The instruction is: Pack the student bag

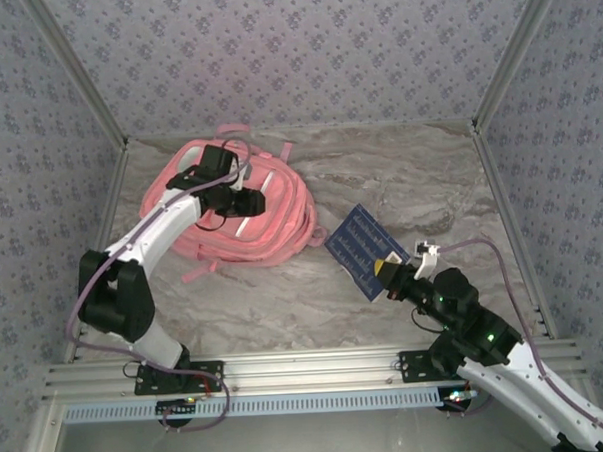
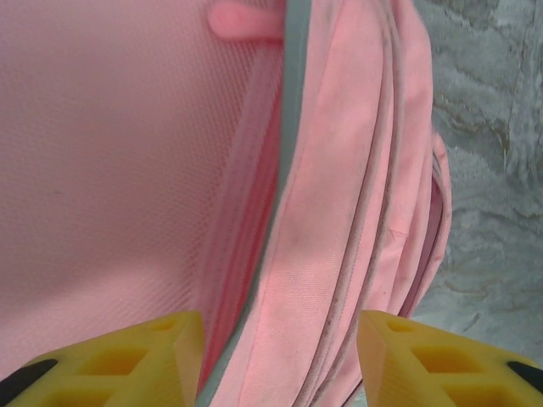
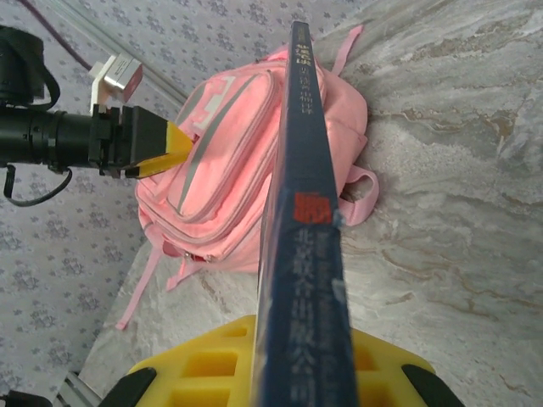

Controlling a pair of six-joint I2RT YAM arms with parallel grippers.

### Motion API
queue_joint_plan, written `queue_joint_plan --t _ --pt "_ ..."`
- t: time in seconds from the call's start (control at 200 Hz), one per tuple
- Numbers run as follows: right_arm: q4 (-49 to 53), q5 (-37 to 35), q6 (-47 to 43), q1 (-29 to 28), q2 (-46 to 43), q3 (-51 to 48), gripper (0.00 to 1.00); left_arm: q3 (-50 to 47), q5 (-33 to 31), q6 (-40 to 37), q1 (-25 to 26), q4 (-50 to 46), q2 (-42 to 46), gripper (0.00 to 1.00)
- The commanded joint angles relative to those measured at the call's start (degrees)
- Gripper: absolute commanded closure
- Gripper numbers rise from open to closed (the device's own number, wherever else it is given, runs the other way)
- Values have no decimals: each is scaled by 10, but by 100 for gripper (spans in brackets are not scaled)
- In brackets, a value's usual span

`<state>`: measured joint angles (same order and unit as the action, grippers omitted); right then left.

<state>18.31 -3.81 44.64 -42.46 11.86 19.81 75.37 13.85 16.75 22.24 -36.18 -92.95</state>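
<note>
The marble table (image 1: 410, 186) carries the student bag (image 1: 272, 227), a pink backpack lying flat in the upper left of the top view. Right of centre, a dark blue book (image 1: 360, 243) is pinched by the right claw (image 1: 389, 270). The left claw (image 1: 252, 200) hangs over the bag, fingers spread astride a zipped seam.

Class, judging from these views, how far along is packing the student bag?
Done: nothing visibly packed; the student bag lies on the table. In hand: the right gripper clamps a blue book beside the bag, and the left gripper straddles a zip edge, grip unclear. Left: getting the book inside.
</note>
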Motion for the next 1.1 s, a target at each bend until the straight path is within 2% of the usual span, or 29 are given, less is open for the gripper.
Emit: queue_joint_plan --t 0.0,0.115,0.275,0.43,0.61,0.684,0.794,0.934,1.099 --pt "-2 19 -21 10 -8 19 100 -2 54 -2 2 15 -10 52" --pt "-17 38 -16 22 -8 10 100 -9 65 4 5 27 -24 55" --pt "-25 63 -3 36 -9 -3 100 -7 65 1 7 31 -33 64" --pt "-32 79 8 46 -10 -9 100 37 20 -23 9 -18 -61 64" --pt "-37 89 19 53 -10 -18 100 74 31 -36 13 -40 -100 66" --pt "-57 101 34 57 -10 -29 100 95 27 -43 14 -56 -121 76" --pt "-61 112 41 64 -10 -27 100 122 15 -59 15 -79 -136 100" --pt "-20 110 19 72 -11 -6 100 146 23 -81 19 -106 -117 100" --pt "61 38 10 75 -18 32 100 188 54 -109 18 -143 -67 100"
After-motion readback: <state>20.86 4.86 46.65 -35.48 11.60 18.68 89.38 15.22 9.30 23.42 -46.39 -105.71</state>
